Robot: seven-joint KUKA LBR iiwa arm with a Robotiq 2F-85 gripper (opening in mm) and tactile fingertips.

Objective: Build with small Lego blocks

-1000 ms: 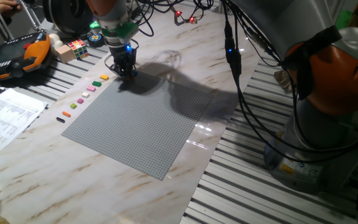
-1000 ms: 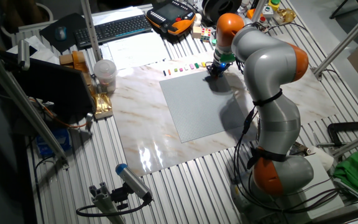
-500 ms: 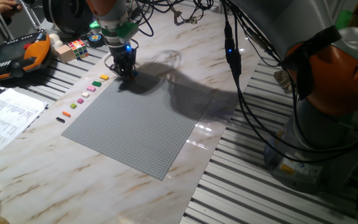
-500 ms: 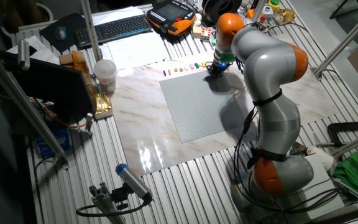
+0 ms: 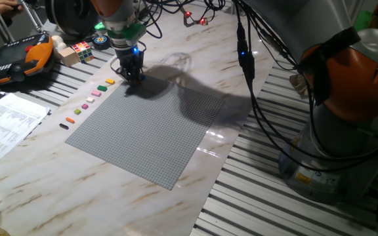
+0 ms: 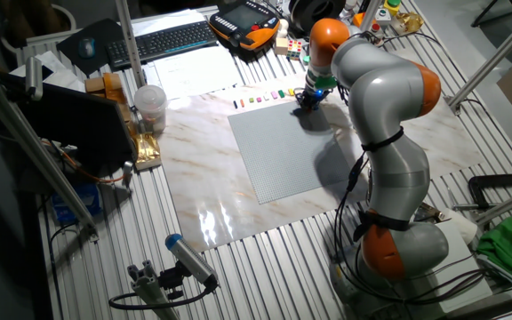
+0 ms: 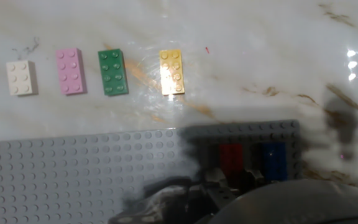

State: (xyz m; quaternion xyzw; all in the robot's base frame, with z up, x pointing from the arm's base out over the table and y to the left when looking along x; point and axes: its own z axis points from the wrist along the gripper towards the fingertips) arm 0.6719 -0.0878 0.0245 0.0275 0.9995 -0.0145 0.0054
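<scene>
The tool [image 5: 134, 77] is positioned low over the far corner of the grey baseplate [image 5: 149, 128], which lies flat on the marble tabletop [image 5: 58, 177]. In the hand view, the tool body is seen only as a dark blurred mass at the bottom edge; whether its fingers are apart or together cannot be told from any view.

In the hand view, two small Lego blocks are seated on the baseplate near its corner: a red block [image 7: 231, 158] and a blue block [image 7: 274, 160]. They are set side by side with a narrow gap between them, and the long axis of each runs from the baseplate edge toward the tool. Both lie within the tool's shadow.

Loose blocks are laid in a row on the tabletop, just beyond the baseplate edge and apart from it. From the tool outward, the row is read in the hand view as a yellow block [image 7: 171, 71], a green block [image 7: 113, 71], a pink block [image 7: 70, 71] and a white block [image 7: 22, 78]; a further pink-purple piece is cut off at the frame edge. Each lies studs up, with its long axis crosswise to the line of the row. The white one appears shorter than the others.

In one fixed view, the row is seen to continue along the baseplate edge and to end with an orange block [image 5: 70, 120] and a black block [image 5: 63, 126].

A multicoloured puzzle cube [image 5: 82, 49] stands on the slatted surface beyond the tabletop, well apart from the row.
</scene>
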